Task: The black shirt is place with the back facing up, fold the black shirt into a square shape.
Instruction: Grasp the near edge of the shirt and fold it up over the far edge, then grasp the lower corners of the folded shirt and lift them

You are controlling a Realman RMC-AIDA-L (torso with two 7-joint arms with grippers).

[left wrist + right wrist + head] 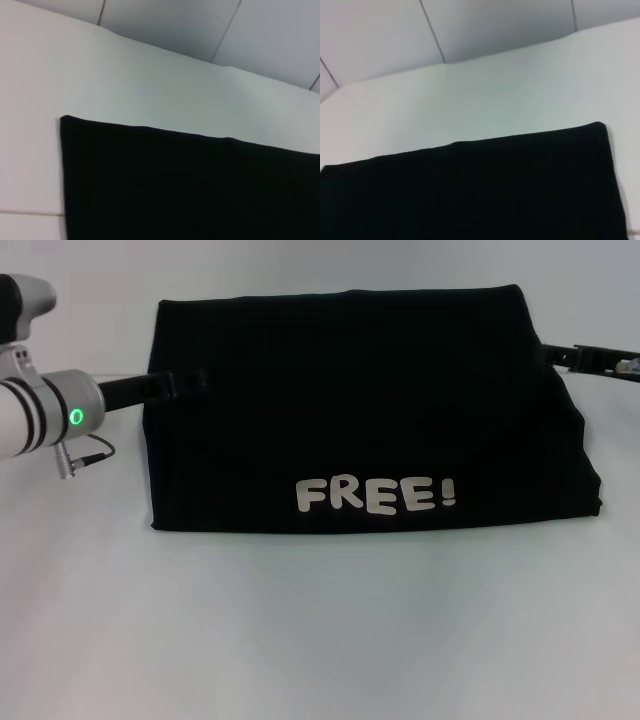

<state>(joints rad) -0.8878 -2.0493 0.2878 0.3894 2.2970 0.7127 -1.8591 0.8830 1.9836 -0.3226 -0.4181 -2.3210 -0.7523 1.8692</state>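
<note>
Table: a plain white surface (pixel 320 640) fills the lower frame, bare in front of the shirt.
Black shirt: the black shirt (pixel 360 410) spans the middle of the head view, folded, "FREE!" lettering (pixel 376 495) along its near edge.
Left gripper: the left gripper (pixel 185 383) hovers above the shirt's left edge at upper left; open or closed cannot be told.
Right gripper: the right gripper (pixel 560 355) hovers above the right edge at upper right; likewise unclear.
Room: pale wall panels (pixel 200 25) rise behind the table.

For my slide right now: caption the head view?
Both grippers, left and right, hover above the folded black shirt, "FREE!" facing up.
</note>
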